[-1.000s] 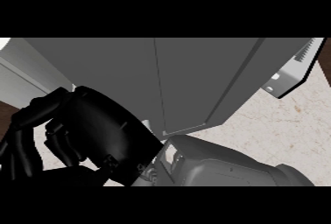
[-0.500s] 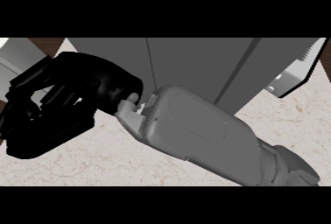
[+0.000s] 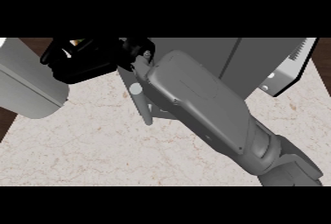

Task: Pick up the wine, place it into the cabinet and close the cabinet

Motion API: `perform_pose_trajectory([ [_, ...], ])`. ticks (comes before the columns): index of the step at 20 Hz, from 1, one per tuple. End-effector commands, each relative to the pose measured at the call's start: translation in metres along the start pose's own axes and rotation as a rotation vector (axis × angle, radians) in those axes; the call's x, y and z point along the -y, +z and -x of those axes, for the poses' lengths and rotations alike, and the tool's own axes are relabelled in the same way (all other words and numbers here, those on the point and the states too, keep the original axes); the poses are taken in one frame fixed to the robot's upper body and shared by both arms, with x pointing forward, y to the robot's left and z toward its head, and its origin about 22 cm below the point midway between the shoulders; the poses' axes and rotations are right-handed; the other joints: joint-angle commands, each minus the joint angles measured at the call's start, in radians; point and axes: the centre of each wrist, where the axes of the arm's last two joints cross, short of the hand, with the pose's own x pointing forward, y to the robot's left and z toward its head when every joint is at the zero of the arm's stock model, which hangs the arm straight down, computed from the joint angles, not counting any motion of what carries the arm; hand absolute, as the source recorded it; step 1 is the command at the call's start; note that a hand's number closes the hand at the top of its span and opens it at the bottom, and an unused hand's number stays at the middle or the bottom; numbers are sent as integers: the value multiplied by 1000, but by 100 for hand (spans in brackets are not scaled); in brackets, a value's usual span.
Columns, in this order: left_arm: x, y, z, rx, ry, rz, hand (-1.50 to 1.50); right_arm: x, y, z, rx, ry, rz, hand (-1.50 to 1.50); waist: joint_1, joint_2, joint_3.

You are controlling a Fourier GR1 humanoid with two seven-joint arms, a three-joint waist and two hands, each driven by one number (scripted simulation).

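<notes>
The speckled counter (image 3: 97,144) fills most of the head view, and across it, from the lower right corner up to the top left, runs the grey forearm (image 3: 207,109) of the right arm. Behind the forearm, along the top of the view, stands the grey cabinet (image 3: 258,61), one pale panel (image 3: 291,65) of it jutting out at the right with a dark edge; whether that is its door standing open cannot be made out. At the left edge a rounded grey shape (image 3: 29,87) shows, most likely an object standing on the counter, and no left hand is visible. The right hand (image 3: 87,61) sits at the upper left, black and bunched, its fingers curled inward as if wrapped about something, but what they enclose is hidden. A small light-coloured speck (image 3: 77,42) peeks out at the top of the hand; it may belong to the wine, yet that is too small to tell. As a judgement, the bottle is probably in hand and being carried, so placing it inside and shutting the cabinet remain to be done.
</notes>
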Motion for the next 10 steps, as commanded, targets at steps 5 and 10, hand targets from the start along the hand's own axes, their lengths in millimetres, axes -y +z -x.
perform_pose_trajectory([
  [5, 7, -2, -6, -19, 10, 34, -150, 85, 29, 30, 20, -12, 247, 150, -28, 20, 8],
  [10, 15, -7, -6, 4, 65, 52, -150, 101, 40, 34, 55, -29, 275, 150, -46, 27, 7],
])
